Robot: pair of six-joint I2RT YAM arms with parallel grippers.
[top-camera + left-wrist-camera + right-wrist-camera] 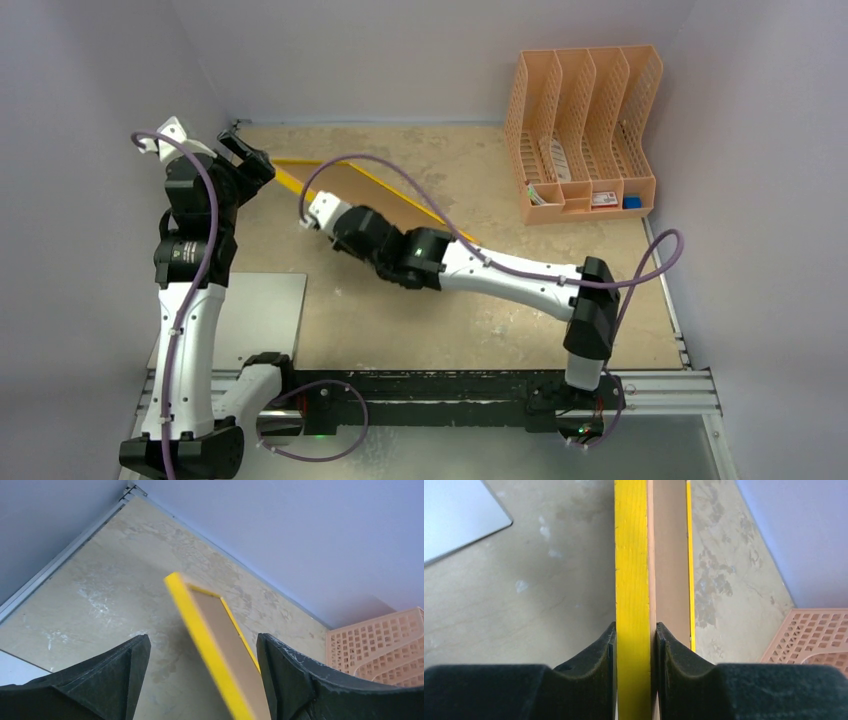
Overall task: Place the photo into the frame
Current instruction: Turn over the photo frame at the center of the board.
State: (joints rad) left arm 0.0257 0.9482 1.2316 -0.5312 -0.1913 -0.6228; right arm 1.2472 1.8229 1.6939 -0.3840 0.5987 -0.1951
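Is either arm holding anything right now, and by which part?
The right gripper holds the frame, its fingers pinched across one yellow side rail. The left gripper is open around the frame's edge, not clamping it.

This is a robot test cell in a lab, not a lived-in room. Plain pale lilac walls (420, 50) box in a bare, scuffed beige tabletop (480, 330) on three sides. An aluminium rail (660, 385) along the tabletop's near edge carries the left arm (190, 330) and right arm (520, 275), both trailing purple cables (352, 158). A peach file rack (585, 130) stands at the tabletop's far right corner.
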